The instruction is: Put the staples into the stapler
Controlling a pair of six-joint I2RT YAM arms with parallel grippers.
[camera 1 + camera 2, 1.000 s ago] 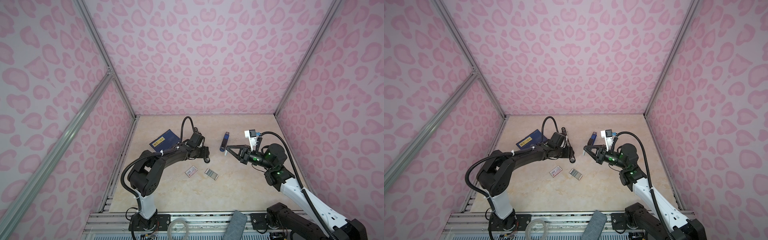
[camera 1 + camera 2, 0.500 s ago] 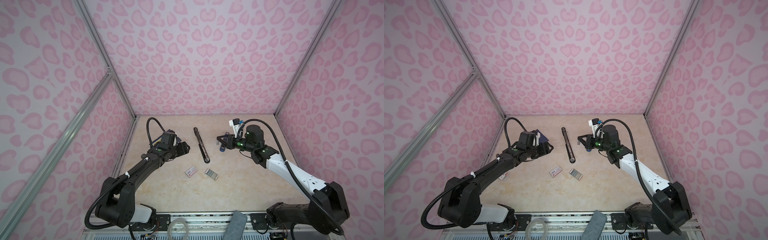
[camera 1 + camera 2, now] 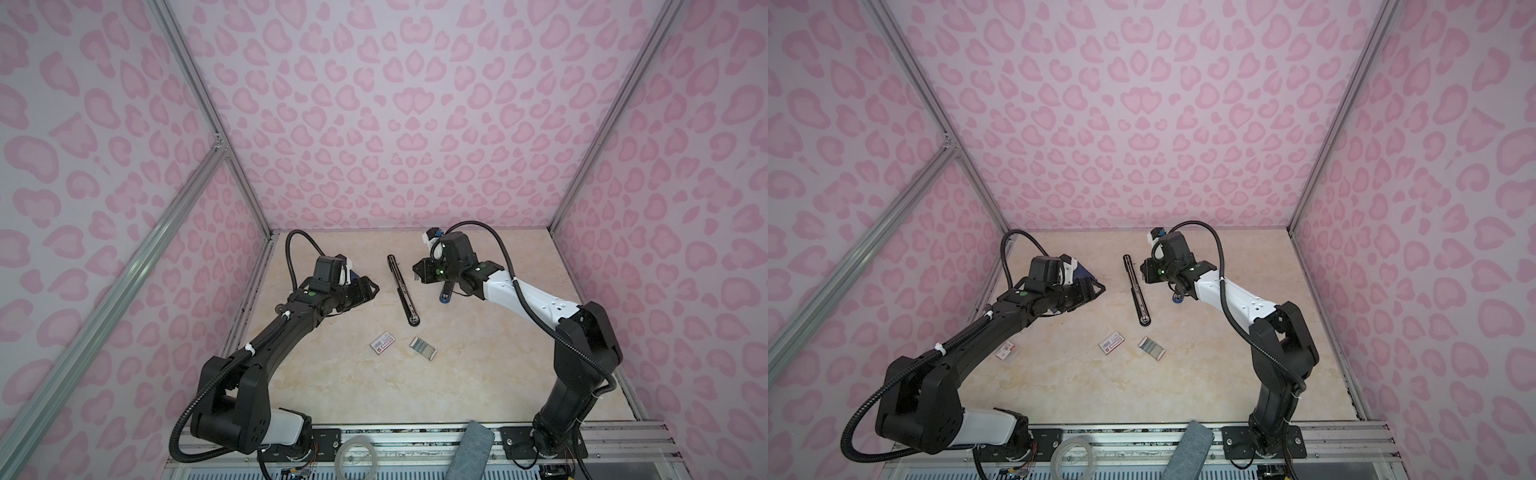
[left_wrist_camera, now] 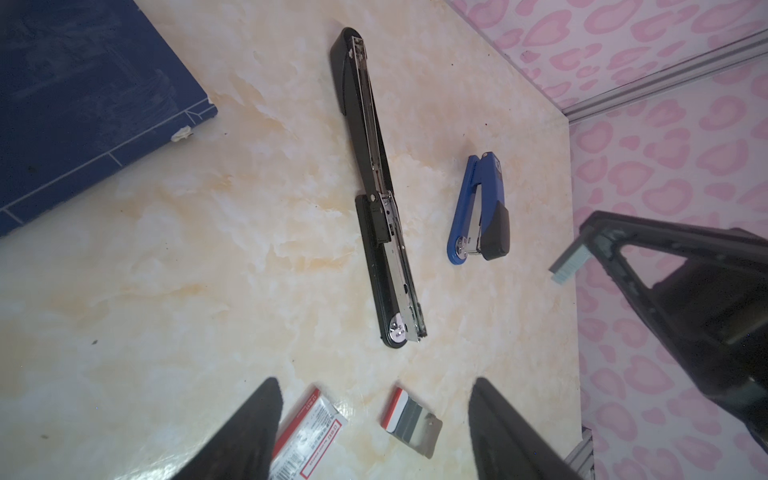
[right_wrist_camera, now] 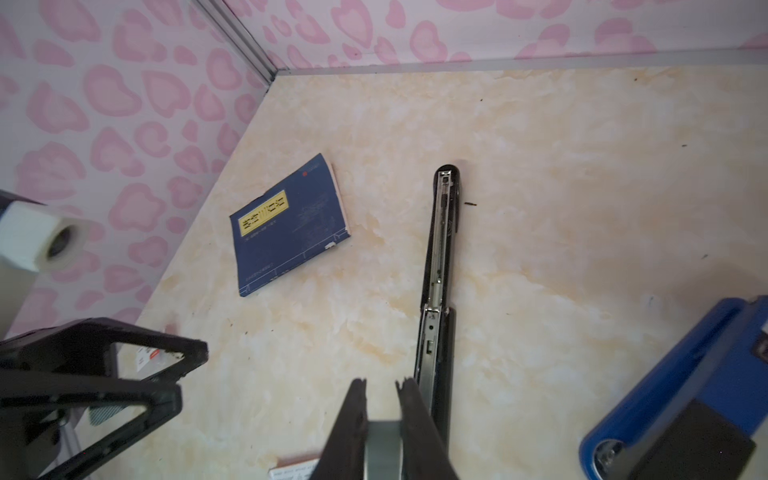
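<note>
Your left hand (image 4: pixel 374 381) is released: its fingers (image 4: pixel 249 428) stand wide apart with nothing between them. In both top views it hangs above the bench (image 3: pixel 478 374), left of the black stapler (image 3: pixel 402 293) and in front of the dark blue booklet (image 5: pixel 286 224), which lies flat near the left wall with its yellow label up. Your right hand (image 5: pixel 381 384) is clenched almost fully. Only a narrow slit shows between its fingertips (image 5: pixel 358 409), and a small grey strip of staples is gripped there. It sits just right of the black stapler's far half, with the blue stapler (image 4: pixel 478 212) lying closed on the bench close under its wrist. The black stapler is folded out into one long line on the bench, its metal track facing up. The other staples (image 3: pixel 423 348) are in neither hand. They lie flat on the bench toward the front, near the black stapler's front end but not touching it. The left wrist view shows them as grey strips side by side with a red and white band at one end. Just to their left, apart from them, lies a white red-labelled box (image 3: pixel 383 342). A second such box (image 3: pixel 1007 350) rests beside your left arm.
</note>
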